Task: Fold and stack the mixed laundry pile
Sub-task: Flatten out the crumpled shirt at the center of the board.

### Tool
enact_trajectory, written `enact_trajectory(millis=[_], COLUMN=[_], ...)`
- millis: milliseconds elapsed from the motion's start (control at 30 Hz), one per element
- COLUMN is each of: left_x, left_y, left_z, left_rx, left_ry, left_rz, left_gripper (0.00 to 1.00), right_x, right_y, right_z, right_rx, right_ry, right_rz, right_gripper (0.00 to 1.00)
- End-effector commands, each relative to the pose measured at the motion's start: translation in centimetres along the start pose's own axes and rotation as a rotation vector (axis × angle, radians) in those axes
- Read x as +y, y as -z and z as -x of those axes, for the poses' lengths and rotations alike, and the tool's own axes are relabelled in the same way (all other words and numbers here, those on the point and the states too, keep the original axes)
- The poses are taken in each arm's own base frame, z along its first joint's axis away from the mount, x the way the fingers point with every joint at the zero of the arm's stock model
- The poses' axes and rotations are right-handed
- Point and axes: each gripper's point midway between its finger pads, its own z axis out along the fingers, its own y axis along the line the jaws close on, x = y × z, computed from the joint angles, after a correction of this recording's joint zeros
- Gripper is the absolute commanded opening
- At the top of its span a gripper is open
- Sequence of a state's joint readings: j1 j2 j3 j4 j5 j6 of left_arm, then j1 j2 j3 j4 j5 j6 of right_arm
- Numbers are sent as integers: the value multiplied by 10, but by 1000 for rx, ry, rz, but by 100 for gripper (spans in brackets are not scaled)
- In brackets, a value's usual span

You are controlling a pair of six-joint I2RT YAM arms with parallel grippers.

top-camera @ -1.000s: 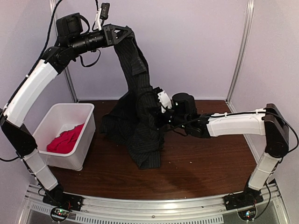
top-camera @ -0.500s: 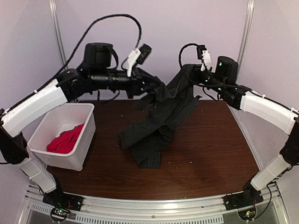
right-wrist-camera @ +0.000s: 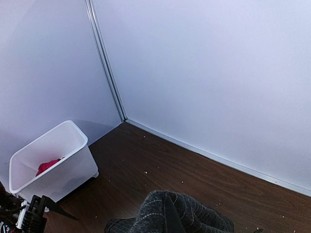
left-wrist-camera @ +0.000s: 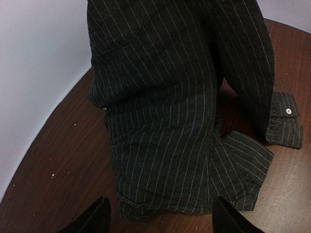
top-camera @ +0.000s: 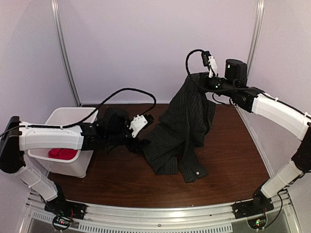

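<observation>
The right claw (top-camera: 201, 80) is raised high over the far side of the worktop (top-camera: 228, 155) and is clamped on a bunched fold of the dark pinstriped shirt (top-camera: 187, 121). In the right wrist view that fold shows as a rounded hump of striped cloth at the bottom edge. The shirt hangs from this grip in a long drape. Its lower part is crumpled on the wood, and a cuff (top-camera: 194, 172) with a pale button lies at the near end of the heap. The left claw (left-wrist-camera: 163, 222) sits lower, some way above the worktop, near the left lower edge of the shirt. Its two dark fingertips (left-wrist-camera: 99, 218) are spread wide with nothing between them, and the hem lies just ahead of them. Whether they touch the cloth cannot be told. The red T-shirt (top-camera: 63, 154) lies in the white bin (top-camera: 73, 114), which stands on the left side of the worktop, well apart from the hanging shirt. The left arm partly hides it in the top view.
</observation>
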State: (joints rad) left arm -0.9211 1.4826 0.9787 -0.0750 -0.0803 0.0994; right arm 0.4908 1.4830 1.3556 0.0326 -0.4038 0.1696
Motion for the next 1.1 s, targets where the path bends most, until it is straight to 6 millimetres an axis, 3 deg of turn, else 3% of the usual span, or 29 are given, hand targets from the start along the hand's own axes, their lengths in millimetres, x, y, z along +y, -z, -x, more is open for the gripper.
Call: enact_trajectory(millis=[0,167,500,833,967,1067], left_x=[3,-8,-33,-18,-29,-44], left_y=[-30,-57,-103,-123,-124,-124], left_z=[1,-17,-52,-70,-78,-83], left_rx=[-59,-33,117,235,253,250], left_ry=[-68,-145,-268,-361,-426,-496], left_rz=[148,181,171,295,277,277], left_gripper=[71,67,70,75,77,85], right_x=[12,9,5,2,-2,-3], right_y=[19,21,25,30,32,33], right_z=[33,34,35,35,34,33], right_rx=[-69,-70,-69,-74,-76,-75], right_ry=[0,-4,-1,-8,-10,-14], right_rz=[29,13,-6,-14,-22,-22], right_gripper=[0,0,0,0,0,0])
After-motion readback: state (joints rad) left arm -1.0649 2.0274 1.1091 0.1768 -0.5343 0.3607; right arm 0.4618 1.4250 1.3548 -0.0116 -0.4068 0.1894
